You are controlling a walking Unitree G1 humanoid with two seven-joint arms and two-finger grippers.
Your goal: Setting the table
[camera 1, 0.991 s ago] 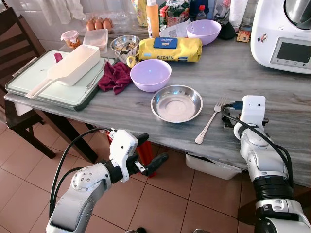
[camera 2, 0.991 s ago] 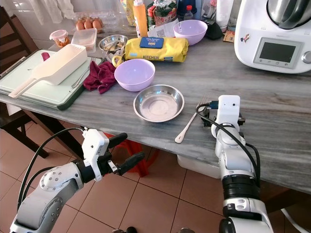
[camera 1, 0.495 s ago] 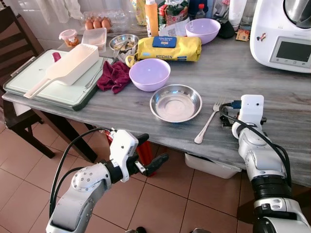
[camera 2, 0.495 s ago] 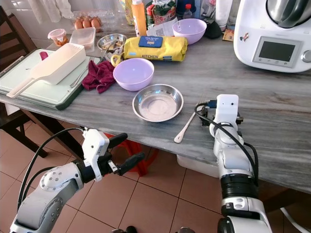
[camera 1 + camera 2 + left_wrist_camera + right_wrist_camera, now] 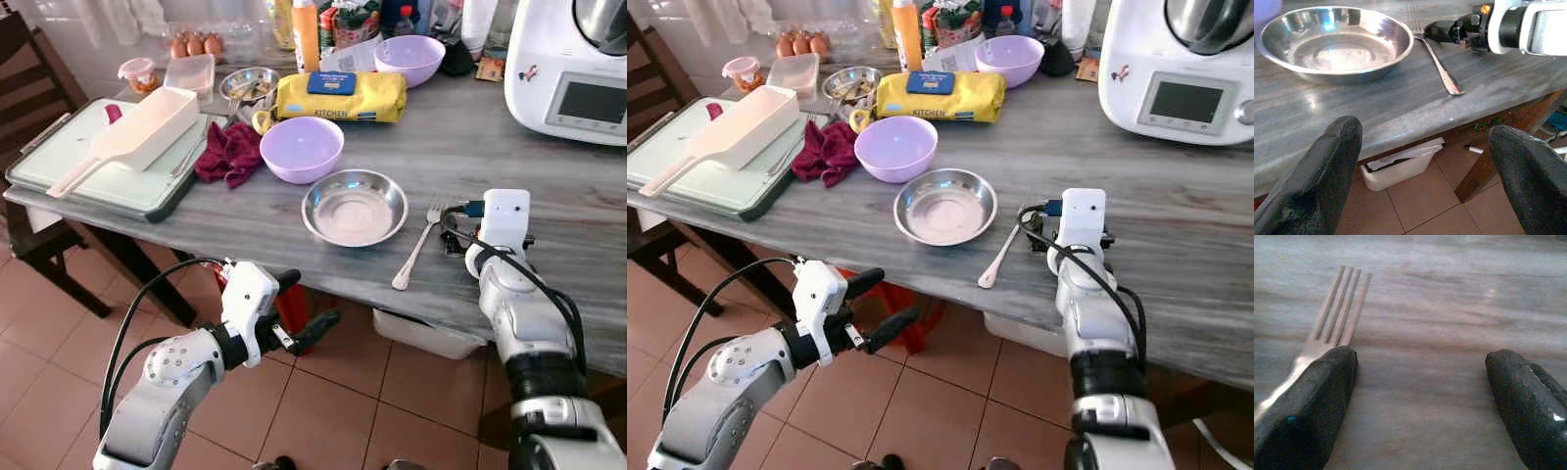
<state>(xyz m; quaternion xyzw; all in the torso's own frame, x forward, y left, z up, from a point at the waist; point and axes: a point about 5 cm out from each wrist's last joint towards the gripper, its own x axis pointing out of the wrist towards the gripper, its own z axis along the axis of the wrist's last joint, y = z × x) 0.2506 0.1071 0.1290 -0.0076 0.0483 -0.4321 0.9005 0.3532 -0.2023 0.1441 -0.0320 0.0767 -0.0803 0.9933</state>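
The right end effector [image 5: 1415,401] sits low on the grey wood-grain worktop [image 5: 549,186], its two black fingers [image 5: 1303,401] spread apart with bare surface between them. The slim silver metal fork [image 5: 421,243] lies just beside its left finger, outside the gap, tines pointing away from the table edge and handle running back toward it. Just left of the fork is the shallow round stainless-steel dish [image 5: 355,207], and beyond that a lilac plastic bowl [image 5: 302,149].

From where I stand, the fork looks to be placed beside the dish and the fingers released. To finish this step well, the arm should draw straight back and up, without swinging left, or that near finger could nudge the fork askew or off the edge, since the handle end lies close to it.

The left end effector [image 5: 299,308] hangs just past the worktop edge over the terracotta tiled floor [image 5: 343,392], fingers wide apart and holding nothing.
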